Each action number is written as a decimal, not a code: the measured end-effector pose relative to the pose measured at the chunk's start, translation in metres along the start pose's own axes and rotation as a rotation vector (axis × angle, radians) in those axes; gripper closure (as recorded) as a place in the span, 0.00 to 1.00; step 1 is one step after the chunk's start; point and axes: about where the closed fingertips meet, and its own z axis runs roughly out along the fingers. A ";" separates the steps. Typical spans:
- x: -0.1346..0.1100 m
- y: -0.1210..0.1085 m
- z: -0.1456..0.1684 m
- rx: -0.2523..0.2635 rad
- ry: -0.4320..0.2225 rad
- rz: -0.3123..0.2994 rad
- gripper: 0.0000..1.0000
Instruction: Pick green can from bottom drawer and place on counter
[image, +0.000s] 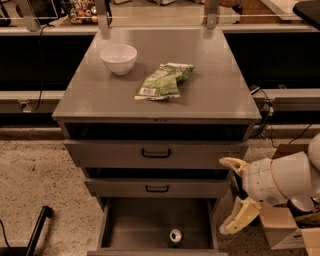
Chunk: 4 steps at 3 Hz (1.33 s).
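Observation:
The green can (175, 237) stands upright near the front of the open bottom drawer (130, 220); I see mostly its silver top. My gripper (233, 192) hangs at the cabinet's right side, level with the middle and bottom drawers, to the right of and above the can. Its two cream fingers (241, 216) are spread apart and hold nothing. The counter (210, 90) is the cabinet's flat grey top.
A white bowl (119, 58) and a crinkled green snack bag (162, 81) lie on the counter. The two upper drawers (156, 153) are slightly ajar. Cardboard boxes (285, 225) and cables sit on the floor at the right. A black pole (37, 230) lies at the lower left.

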 end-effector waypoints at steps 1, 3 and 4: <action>0.025 0.012 0.048 -0.025 -0.120 0.038 0.00; 0.072 0.011 0.063 0.113 -0.389 -0.005 0.00; 0.083 0.001 0.081 0.098 -0.364 0.027 0.00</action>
